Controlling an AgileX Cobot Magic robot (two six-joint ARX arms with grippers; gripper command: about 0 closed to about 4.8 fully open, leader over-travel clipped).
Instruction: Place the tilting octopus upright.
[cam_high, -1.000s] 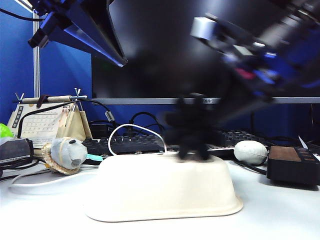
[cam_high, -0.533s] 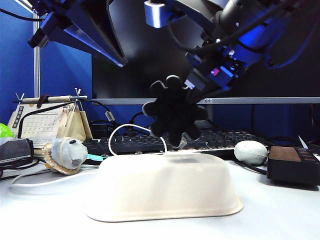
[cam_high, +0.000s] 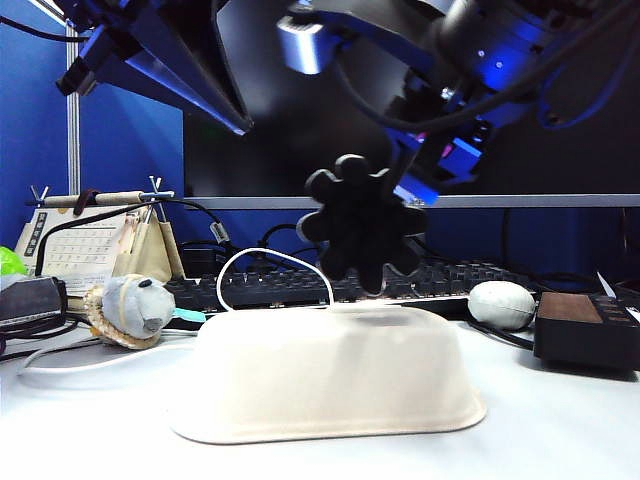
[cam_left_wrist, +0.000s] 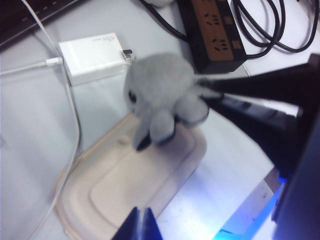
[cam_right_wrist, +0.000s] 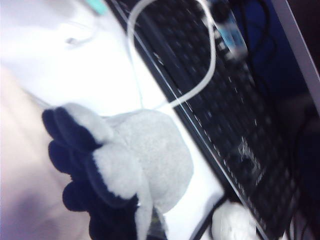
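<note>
1. The octopus (cam_high: 360, 233) hung in the air just above the upturned tray (cam_high: 325, 375), its black underside facing the exterior camera and its grey dome turned away; it touched nothing below it.
2. The right gripper (cam_high: 410, 185) was clamped shut on the octopus from the upper right of the exterior view. Its wrist view showed the plush (cam_right_wrist: 122, 172) pressed close against the lens, the tentacles black beneath and grey above.
3. To do this step well, I judged the wrist should roll until the black underside faced the tray, then descend slowly so all tentacles met the flat top together, and release only once the plush sat level.
4. The left gripper (cam_left_wrist: 141, 225) hovered to the side, above the tray (cam_left_wrist: 125, 185), with its tips nearly meeting; it held nothing and should keep clear.
5. Farther back lay a keyboard (cam_high: 270, 290), a grey-white lump (cam_high: 502, 303) and a dark box (cam_high: 588, 330).
6. A calendar (cam_high: 75, 250) stood at the far left, but its print was too small to read; a "65W" marking could be made out on the white charger.
</note>
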